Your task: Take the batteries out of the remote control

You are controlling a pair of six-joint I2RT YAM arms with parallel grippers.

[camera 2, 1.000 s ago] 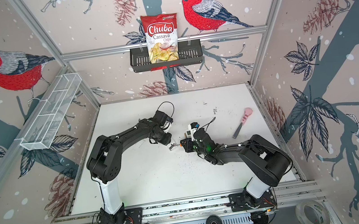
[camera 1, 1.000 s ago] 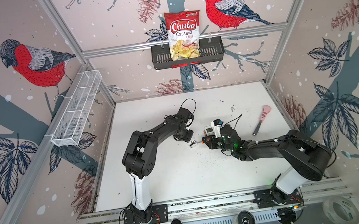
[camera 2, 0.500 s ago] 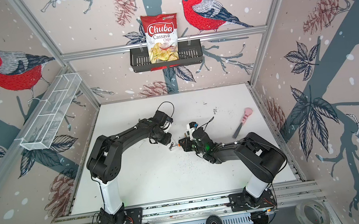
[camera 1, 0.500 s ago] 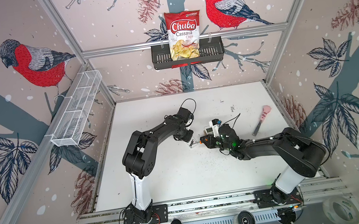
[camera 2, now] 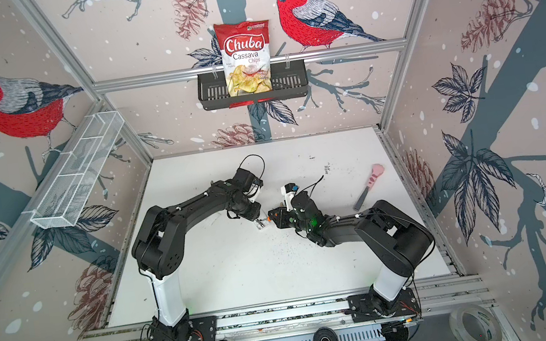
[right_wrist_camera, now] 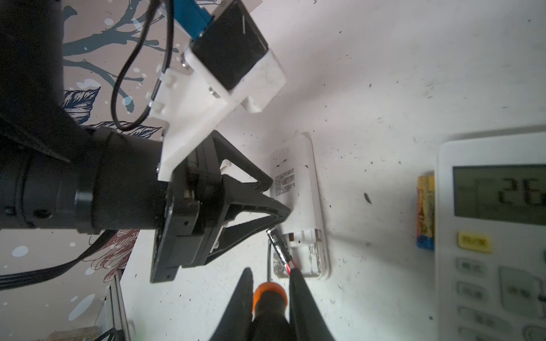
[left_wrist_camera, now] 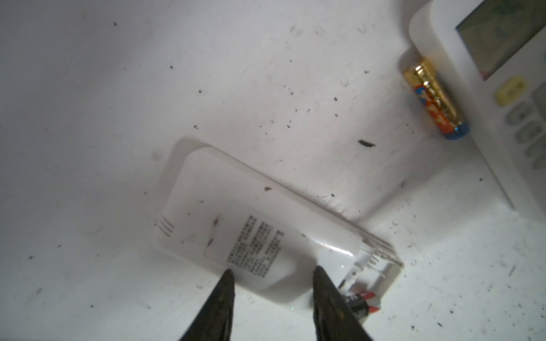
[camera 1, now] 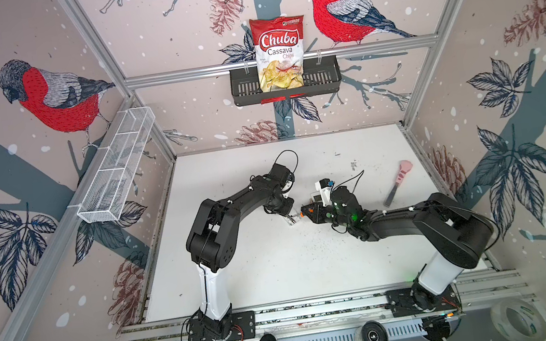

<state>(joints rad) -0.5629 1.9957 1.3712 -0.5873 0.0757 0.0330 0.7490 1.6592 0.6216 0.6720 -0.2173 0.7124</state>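
Note:
A small white remote control [left_wrist_camera: 251, 212] lies face down mid-table, its battery bay [right_wrist_camera: 304, 257] open at one end. One black battery [right_wrist_camera: 279, 246] with a red band sticks tilted out of the bay; the left wrist view catches it too [left_wrist_camera: 362, 302]. My left gripper [left_wrist_camera: 272, 273] stands part open, both tips against the remote's long edge. My right gripper [right_wrist_camera: 271, 271] is shut on an orange-handled screwdriver [right_wrist_camera: 269, 298], whose shaft points at the bay. In both top views the two grippers [camera 1: 288, 214] [camera 2: 272, 218] meet over the remote [camera 1: 291, 219].
A gold battery [right_wrist_camera: 425, 212] with a blue end lies against a bigger white remote with a lit display [right_wrist_camera: 490, 236]. A pink-handled tool [camera 1: 398, 180] lies at the right. A chips bag [camera 1: 279, 55] hangs in a black basket on the back wall, and a wire basket [camera 1: 117, 167] on the left wall.
My right gripper, with the screwdriver, slid a little left toward the remote early in the second. The left arm stayed put.

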